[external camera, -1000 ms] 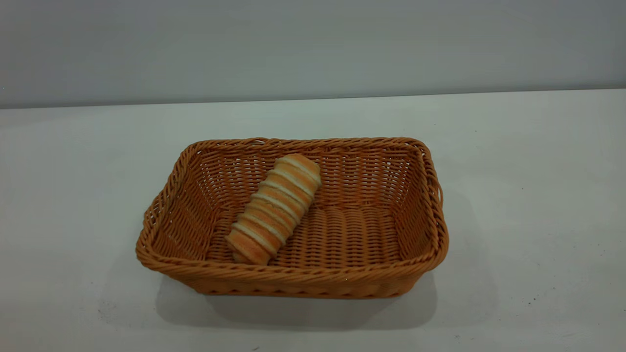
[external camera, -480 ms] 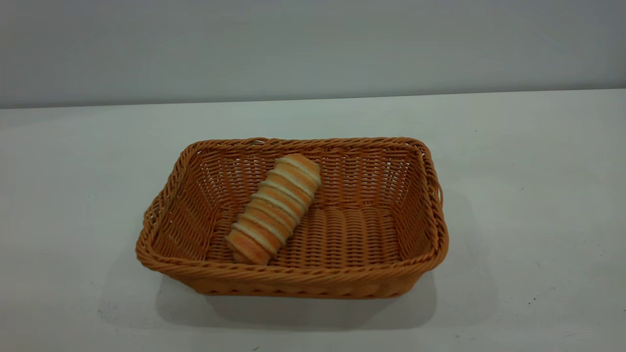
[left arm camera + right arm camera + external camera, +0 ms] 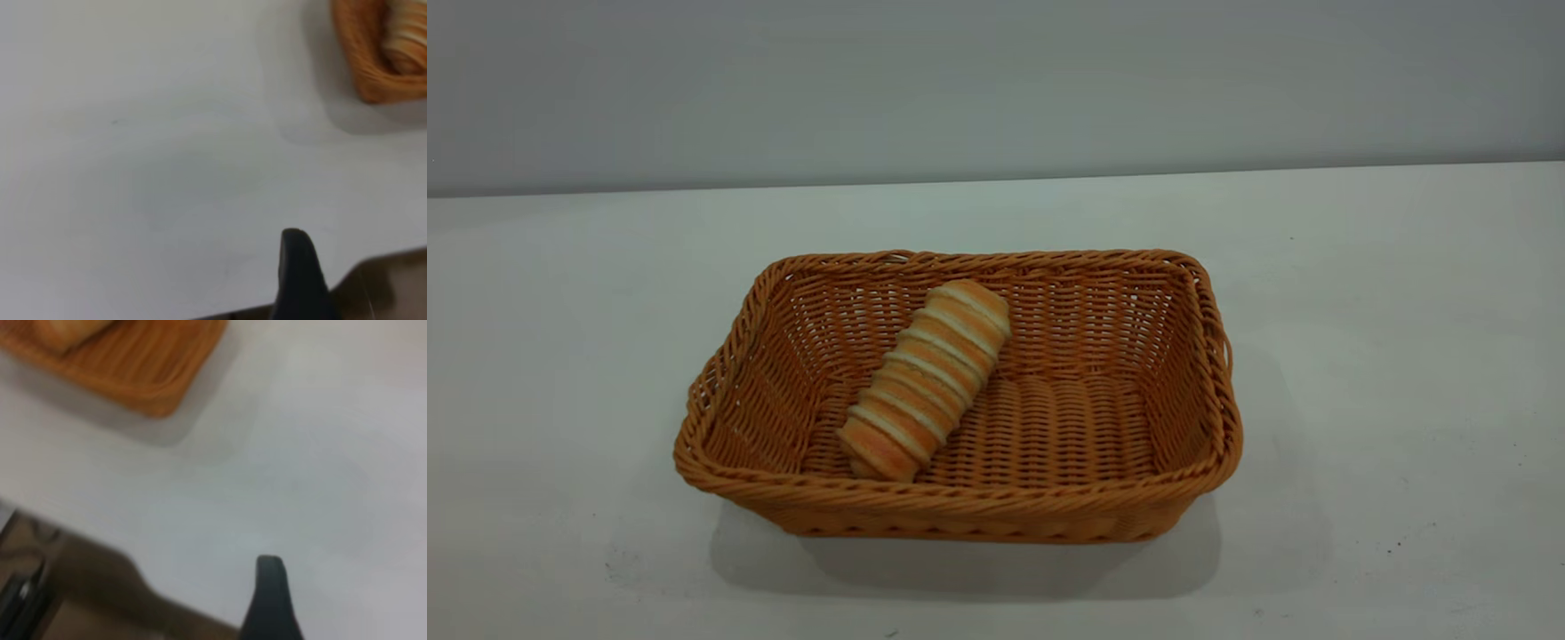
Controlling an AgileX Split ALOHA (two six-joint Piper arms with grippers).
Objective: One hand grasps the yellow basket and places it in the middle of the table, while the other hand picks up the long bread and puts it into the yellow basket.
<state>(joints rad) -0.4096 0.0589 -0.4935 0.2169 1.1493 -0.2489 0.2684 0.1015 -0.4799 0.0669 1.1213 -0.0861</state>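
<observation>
With the long bread (image 3: 925,380) lying inside the yellow basket (image 3: 1200,338) mid-table (image 3: 1405,356), both arms best stay clear; whether their jaws are released or clenched cannot be told.

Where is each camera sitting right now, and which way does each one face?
Exterior view: outside the rig, angled down at the yellow basket with the long bread inside; no arm shows.
Left wrist view: above the table, basket corner at the frame's edge; one black fingertip shows.
Right wrist view: over the table, another basket corner; one black fingertip shows.
All three share basket and bread.
</observation>
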